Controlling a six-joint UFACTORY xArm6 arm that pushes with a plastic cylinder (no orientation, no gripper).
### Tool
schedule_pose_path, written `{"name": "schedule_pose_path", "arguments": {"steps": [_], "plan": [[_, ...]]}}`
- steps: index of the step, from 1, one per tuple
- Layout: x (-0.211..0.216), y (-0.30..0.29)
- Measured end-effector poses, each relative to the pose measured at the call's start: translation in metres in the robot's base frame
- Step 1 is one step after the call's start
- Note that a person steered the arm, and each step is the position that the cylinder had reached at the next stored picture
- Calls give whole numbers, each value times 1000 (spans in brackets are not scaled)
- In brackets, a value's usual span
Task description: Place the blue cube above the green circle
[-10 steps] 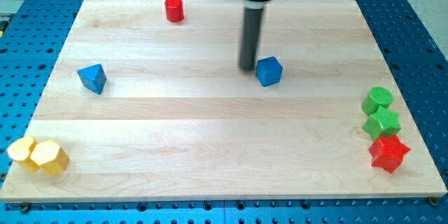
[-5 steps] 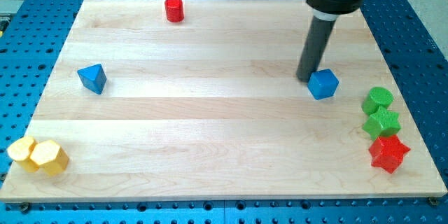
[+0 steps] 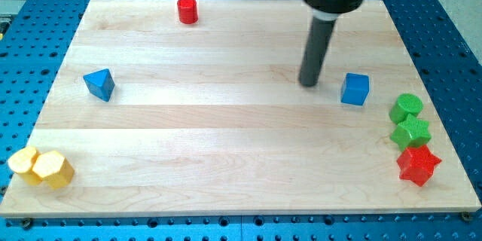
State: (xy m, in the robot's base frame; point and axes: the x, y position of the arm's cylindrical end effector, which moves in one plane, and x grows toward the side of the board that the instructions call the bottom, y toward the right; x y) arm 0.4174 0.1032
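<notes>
The blue cube (image 3: pixel 355 89) lies on the wooden board (image 3: pixel 226 143) at the view's right, to the left of and slightly above the green circle (image 3: pixel 407 108). A gap separates the two. My tip (image 3: pixel 309 83) stands to the left of the blue cube, apart from it by about a cube's width.
A green star-like block (image 3: pixel 411 132) and a red star (image 3: pixel 417 165) sit just below the green circle by the board's right edge. A blue triangle (image 3: pixel 99 84) is at the left, a red cylinder (image 3: pixel 187 10) at the top, two yellow blocks (image 3: pixel 41 168) at the bottom left.
The tip pushed the blue cube rightward toward the green circle, then drew back to the left, leaving the cube apart from it.
</notes>
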Motion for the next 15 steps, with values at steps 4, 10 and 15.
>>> {"name": "schedule_pose_path", "arguments": {"steps": [4, 10, 15], "plan": [[-18, 114], [-14, 127], [15, 117]]}}
